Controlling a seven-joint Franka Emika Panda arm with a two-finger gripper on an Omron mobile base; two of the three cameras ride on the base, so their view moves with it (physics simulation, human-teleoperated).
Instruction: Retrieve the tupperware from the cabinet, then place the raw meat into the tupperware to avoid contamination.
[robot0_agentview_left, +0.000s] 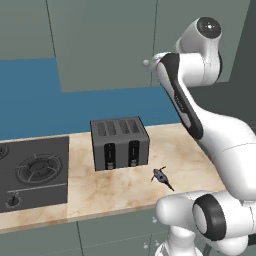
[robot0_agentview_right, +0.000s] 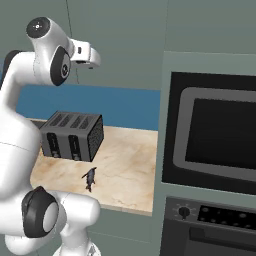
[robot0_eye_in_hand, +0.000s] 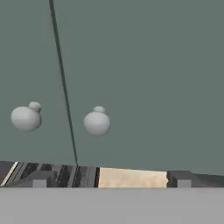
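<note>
A: Where is the white arm's two-finger gripper (robot0_eye_in_hand: 111, 183)?

B: Raised in front of the tall grey-green wall cabinet (robot0_agentview_left: 105, 40), close to its flat closed doors. In the hand view, two small round pale knobs (robot0_eye_in_hand: 96, 122) sit side by side, one on each side of the dark seam between the doors.

A: Is it clenched on anything?

B: No. Its two dark finger tips (robot0_eye_in_hand: 39, 180) stand wide apart at the bottom of the hand view, released, with nothing between them and no contact with either knob.

A: And the raw meat?

B: The tiny dark grey lump of raw meat with a thin tail-like stem (robot0_agentview_left: 161, 176) lies on the beige marbled counter (robot0_agentview_left: 125, 192), just in front of the boxy dark grey four-slot toaster (robot0_agentview_left: 120, 143) and to its right, not touching it.

A: What else is around?

B: A black gas hob (robot0_agentview_left: 32, 172) is set into the counter left of the toaster, and a dark built-in oven (robot0_agentview_right: 212, 135) stands at the counter's right end.
</note>
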